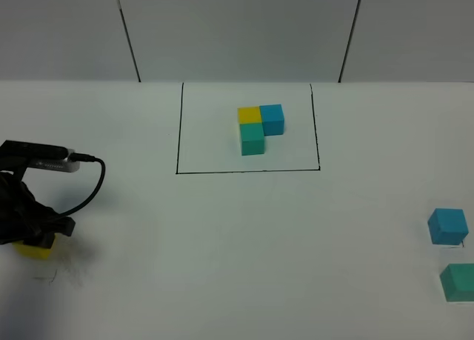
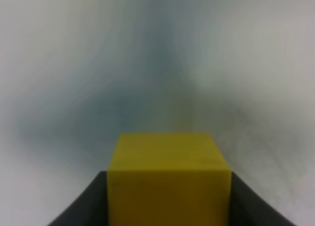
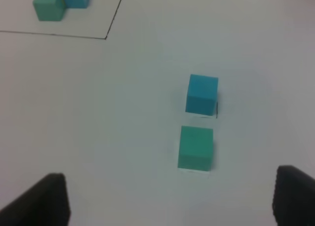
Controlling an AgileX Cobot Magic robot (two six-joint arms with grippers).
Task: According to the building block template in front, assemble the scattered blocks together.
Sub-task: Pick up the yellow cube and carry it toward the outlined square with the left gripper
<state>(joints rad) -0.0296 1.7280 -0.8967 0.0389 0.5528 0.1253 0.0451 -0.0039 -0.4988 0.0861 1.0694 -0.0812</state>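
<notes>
The building block template (image 1: 261, 127), a joined yellow, blue and teal trio inside a thin black rectangle, lies at the table's back centre; it also shows in the right wrist view (image 3: 59, 2). At the far left my left gripper (image 1: 29, 240) is shut on the yellow block (image 1: 35, 249), which is lifted just above the table surface. The left wrist view shows that yellow block (image 2: 169, 179) wedged between the dark fingers (image 2: 83, 209). The scattered blue block (image 1: 447, 226) and teal block (image 1: 459, 282) sit apart at the right edge. My right gripper (image 3: 170, 201) hovers open over them, the teal block (image 3: 196, 147) closest and the blue block (image 3: 202, 94) just beyond.
A black cable (image 1: 92, 181) loops from the left arm's wrist. The white table (image 1: 237, 244) meets grey wall panels (image 1: 237, 29) behind the template.
</notes>
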